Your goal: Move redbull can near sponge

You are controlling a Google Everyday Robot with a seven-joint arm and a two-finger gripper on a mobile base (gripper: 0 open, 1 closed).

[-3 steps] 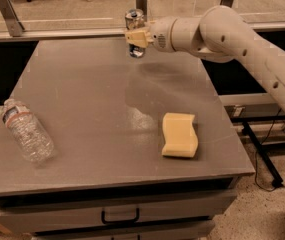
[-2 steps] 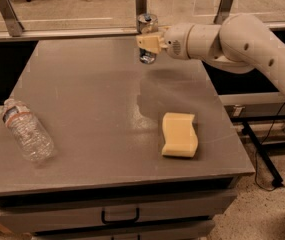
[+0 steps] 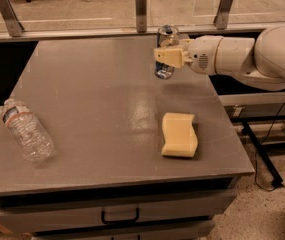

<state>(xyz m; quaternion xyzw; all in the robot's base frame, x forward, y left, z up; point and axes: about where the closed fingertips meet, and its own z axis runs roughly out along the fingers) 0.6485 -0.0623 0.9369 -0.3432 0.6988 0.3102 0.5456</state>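
The gripper (image 3: pixel 165 57) is reaching in from the right of the frame on a white arm (image 3: pixel 242 59). Its pale fingers (image 3: pixel 171 56) are closing tightly around the middle of the redbull can (image 3: pixel 164 72), gripping it upright in the upper centre-right of the frame, over the far right part of the grey table (image 3: pixel 97 94). The sponge (image 3: pixel 179 134) is lying flat lower in the frame, towards the table's near right edge, apart from the can. A water bottle (image 3: pixel 27 130) is lying on its side at the left.
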